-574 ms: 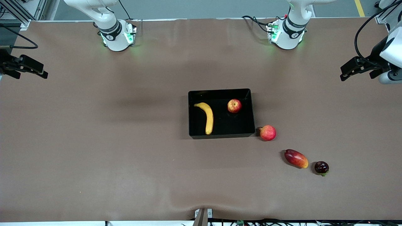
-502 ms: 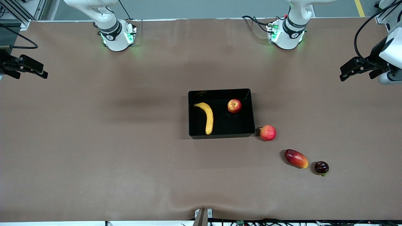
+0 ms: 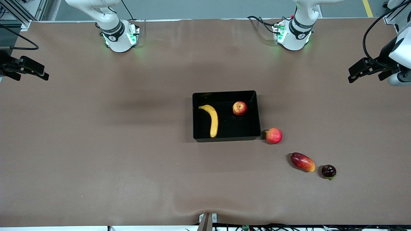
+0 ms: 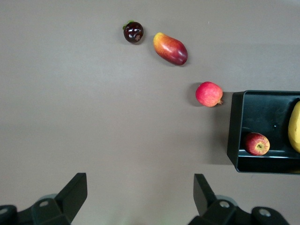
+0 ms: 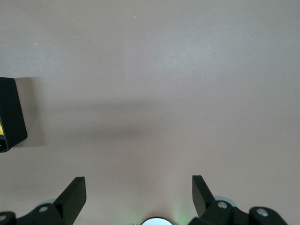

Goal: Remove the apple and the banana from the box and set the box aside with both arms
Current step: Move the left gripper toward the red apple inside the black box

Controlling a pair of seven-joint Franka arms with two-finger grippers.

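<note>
The black box (image 3: 226, 138) sits in the middle of the table. The yellow banana (image 3: 212, 119) lies in it toward the right arm's end. The red-and-yellow apple (image 3: 240, 108) sits in it toward the left arm's end. In the left wrist view the box (image 4: 233, 126) holds the apple (image 4: 257, 143) and an end of the banana (image 4: 295, 127). My left gripper (image 3: 353, 74) hangs open and empty over the table's left-arm end, its own view (image 4: 139, 187) showing the box and fruit. My right gripper (image 3: 43, 74) is open and empty over the right-arm end (image 5: 138, 187). A box corner (image 5: 10, 122) shows there.
A pinkish-red round fruit (image 3: 273, 135) lies just off the box's corner nearest the front camera at the left arm's end. An oval red-and-yellow fruit (image 3: 302, 162) and a small dark fruit (image 3: 328, 171) lie nearer the front camera. All show in the left wrist view (image 4: 209, 93), (image 4: 170, 48), (image 4: 133, 33).
</note>
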